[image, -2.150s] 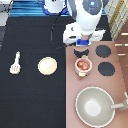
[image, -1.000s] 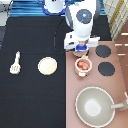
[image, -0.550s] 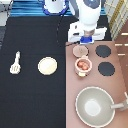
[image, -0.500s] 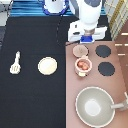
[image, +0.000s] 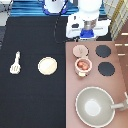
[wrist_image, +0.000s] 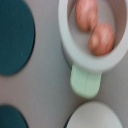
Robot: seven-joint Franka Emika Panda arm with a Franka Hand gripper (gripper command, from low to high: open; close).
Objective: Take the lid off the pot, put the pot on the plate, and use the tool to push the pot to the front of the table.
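Black tabletop: the table (image: 30,100) fills the exterior view's left and middle, its surface dark and flat.
Tool: a cream spatula, the tool (image: 15,62), lies on the table at the exterior view's far left, blade toward the bottom.
Plate: the tan plate (image: 48,65) sits flat on the table, well apart from the tool and near the edge of the stove counter.
Stove counter: the pinkish-brown stove counter (image: 95,80) takes up the exterior view's right side.
Lid: the pale lid (image: 80,51) (wrist_image: 94,117) rests on the counter, off the pot and just beside it toward the exterior view's top.
Pot: the small pink pot (image: 82,65) (wrist_image: 75,45) stands uncovered on the counter, not on the plate; the wrist view shows reddish rounded pieces (wrist_image: 95,27) inside and one pale side tab (wrist_image: 86,82) jutting from its wall.
Gripper: the gripper (image: 88,33) hangs above the counter's top edge, past the lid toward the exterior view's top, touching nothing; whether its jaws are apart or together cannot be told.
Burners: two black burners (image: 104,51) lie right of the lid and pot.
Sink: a large grey sink basin sits at the counter's bottom end, its tap reaching in from the right.
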